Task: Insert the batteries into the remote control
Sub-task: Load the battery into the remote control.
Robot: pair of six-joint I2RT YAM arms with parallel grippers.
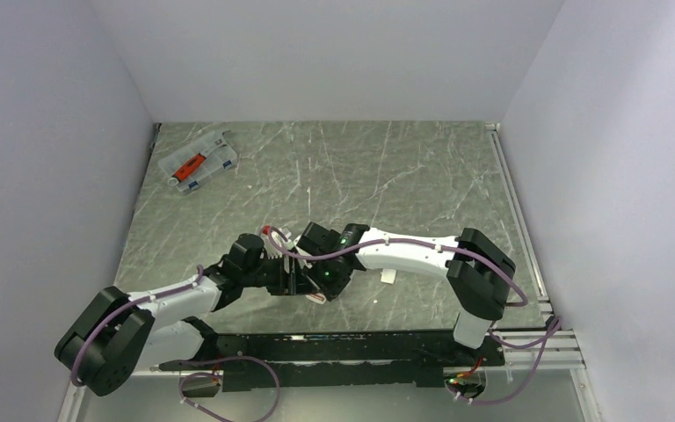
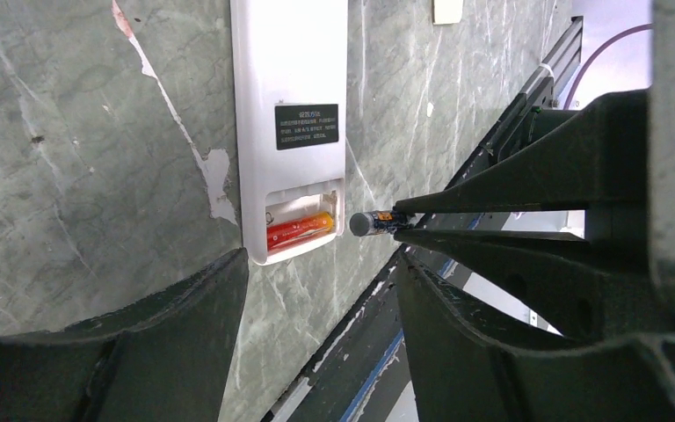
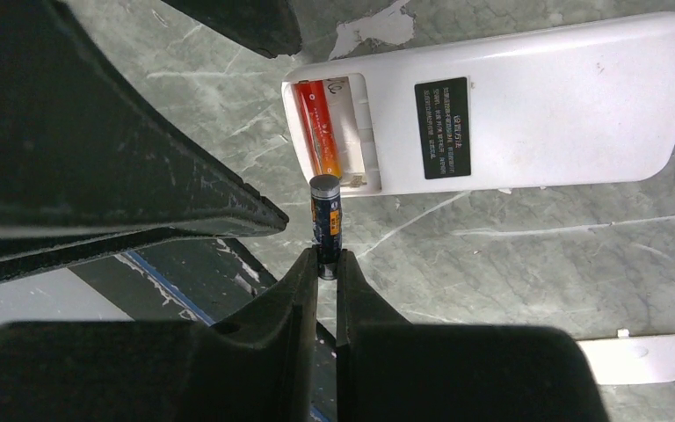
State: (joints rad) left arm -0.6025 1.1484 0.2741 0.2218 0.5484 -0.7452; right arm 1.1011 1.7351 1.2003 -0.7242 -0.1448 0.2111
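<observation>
**At the right claw's tip: one battery pinched, one slot bare**

Between the fingers of our right claw (image 3: 323,262) we grip the held battery (image 3: 325,220) by its rear end, with most of its length sticking out ahead. Just beyond its nose lies the remote (image 3: 536,97), back up, with its bay uncovered. We cannot tell whether nose and casing touch. Inside the bay, the seated battery (image 3: 323,123) fills the slot nearest the remote's end. The slot past it, toward the dark label, is bare. Our left claw (image 2: 321,264) is spread wide and grasps nothing, and the remote's bay end lies ahead between its fingers. Well off to the right claw's side, the cover (image 3: 633,359) lies loose on the table (image 3: 536,264).

We judge the held battery light, rigid and slick, apt to pivot in an end pinch. Gripping its rear keeps the nose free to enter the bay. The remote looks light enough to skid when pushed, so bracing it may help.
</observation>
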